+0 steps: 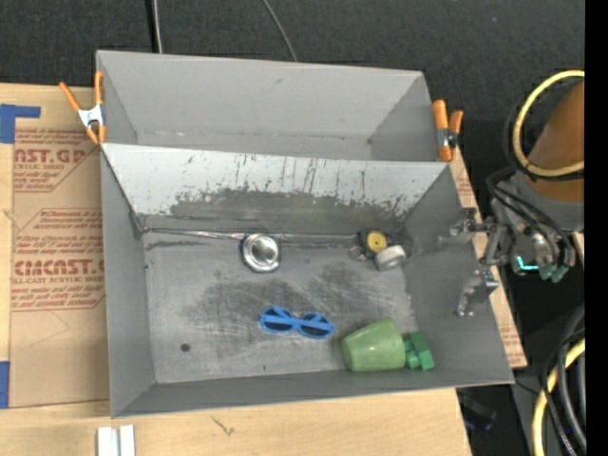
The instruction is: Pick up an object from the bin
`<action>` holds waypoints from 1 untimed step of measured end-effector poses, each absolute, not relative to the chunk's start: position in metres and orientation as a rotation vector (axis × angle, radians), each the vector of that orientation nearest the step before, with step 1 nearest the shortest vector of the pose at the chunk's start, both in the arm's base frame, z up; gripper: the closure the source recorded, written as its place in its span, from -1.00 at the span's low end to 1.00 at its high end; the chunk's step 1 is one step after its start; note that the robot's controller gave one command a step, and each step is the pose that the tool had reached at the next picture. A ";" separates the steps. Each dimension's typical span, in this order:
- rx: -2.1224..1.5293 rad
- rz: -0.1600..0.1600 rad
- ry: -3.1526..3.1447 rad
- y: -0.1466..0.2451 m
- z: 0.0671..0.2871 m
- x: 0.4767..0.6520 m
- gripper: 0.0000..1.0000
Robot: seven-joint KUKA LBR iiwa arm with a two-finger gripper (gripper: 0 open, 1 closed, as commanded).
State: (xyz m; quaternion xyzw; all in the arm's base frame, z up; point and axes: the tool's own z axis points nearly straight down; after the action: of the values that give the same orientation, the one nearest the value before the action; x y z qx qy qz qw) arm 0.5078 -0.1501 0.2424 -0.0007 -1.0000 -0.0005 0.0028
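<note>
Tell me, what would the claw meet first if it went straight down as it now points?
Probably the bare right slope of the grey bin, not an object; the claw hangs above that wall. The green bottle lies further left. Depth is unclear.

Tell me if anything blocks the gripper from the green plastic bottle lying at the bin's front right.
Nothing visible does. The gripper hangs over the bin's right wall, and only bare grey metal separates it from the green plastic bottle.

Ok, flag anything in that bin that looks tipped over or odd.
The green bottle lies on its side near the front wall of the bin, cap on. Nothing looks spilled; the floor is only scuffed.
</note>
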 end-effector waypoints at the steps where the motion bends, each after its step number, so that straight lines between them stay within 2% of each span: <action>1: 0.449 0.000 -3.116 -0.148 0.093 0.496 -1.00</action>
State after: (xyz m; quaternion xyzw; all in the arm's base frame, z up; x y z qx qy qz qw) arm 0.4962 -0.1483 0.0934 0.1428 -0.9898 0.0001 -0.0034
